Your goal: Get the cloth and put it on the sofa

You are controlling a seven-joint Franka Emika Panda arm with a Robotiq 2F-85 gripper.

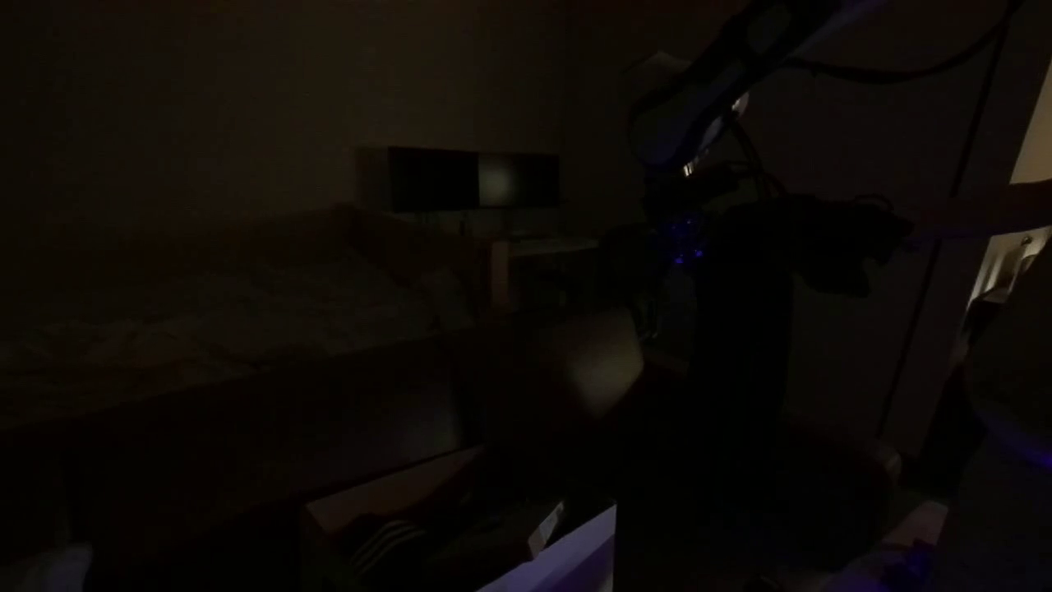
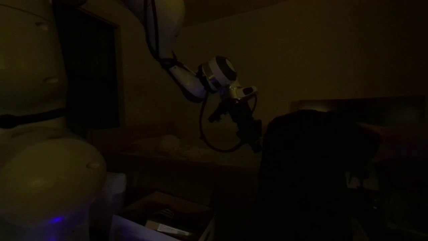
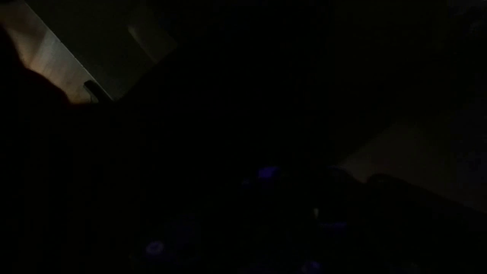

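We see the large, near-black sheet of draping cloth (image 2: 301, 174) hanging in both exterior views, just beside the black Robotiq gripper (image 2: 256, 146); in this darkness we cannot tell whether its jaws stand apart, together or clamped on fabric; an open, pale box (image 2: 131, 231) stands lower down

The cloth (image 2: 302, 160) beside the claw (image 2: 256, 148) looks soft and matt. Above the claw, the arm (image 2: 169, 33) looks like smooth, faintly glossy plastic. Lower than the claw, the box (image 2: 132, 230) seems smooth card; beyond the claw, the screen (image 1: 519, 181) is glossy.
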